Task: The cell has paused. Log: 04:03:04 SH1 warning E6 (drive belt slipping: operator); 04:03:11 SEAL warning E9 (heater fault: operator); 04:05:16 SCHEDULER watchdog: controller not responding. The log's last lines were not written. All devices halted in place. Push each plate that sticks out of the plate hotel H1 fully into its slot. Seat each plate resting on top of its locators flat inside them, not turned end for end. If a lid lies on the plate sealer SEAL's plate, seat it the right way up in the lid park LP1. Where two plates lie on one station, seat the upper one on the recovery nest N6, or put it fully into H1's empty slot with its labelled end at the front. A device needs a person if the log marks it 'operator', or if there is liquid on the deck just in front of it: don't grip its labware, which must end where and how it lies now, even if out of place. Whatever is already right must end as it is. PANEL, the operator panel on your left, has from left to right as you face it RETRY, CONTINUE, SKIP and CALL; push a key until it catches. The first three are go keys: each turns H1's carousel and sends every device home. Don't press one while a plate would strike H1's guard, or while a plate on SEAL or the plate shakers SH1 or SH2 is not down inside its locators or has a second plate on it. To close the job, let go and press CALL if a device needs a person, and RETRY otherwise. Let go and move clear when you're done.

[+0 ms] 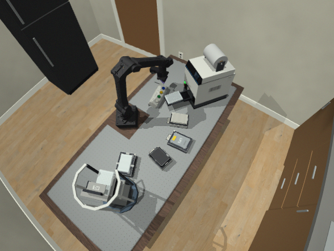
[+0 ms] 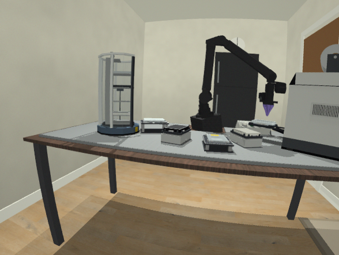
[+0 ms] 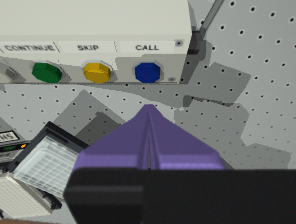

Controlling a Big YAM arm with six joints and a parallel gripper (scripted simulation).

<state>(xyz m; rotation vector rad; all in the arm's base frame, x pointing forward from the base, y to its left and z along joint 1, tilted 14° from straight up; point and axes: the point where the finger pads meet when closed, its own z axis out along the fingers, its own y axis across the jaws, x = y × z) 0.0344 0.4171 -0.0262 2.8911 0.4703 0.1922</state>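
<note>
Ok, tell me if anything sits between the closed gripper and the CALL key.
Nothing visible does. The gripper, shut and empty, hangs just short of the blue CALL key, with only bare perforated deck showing between them.
</note>
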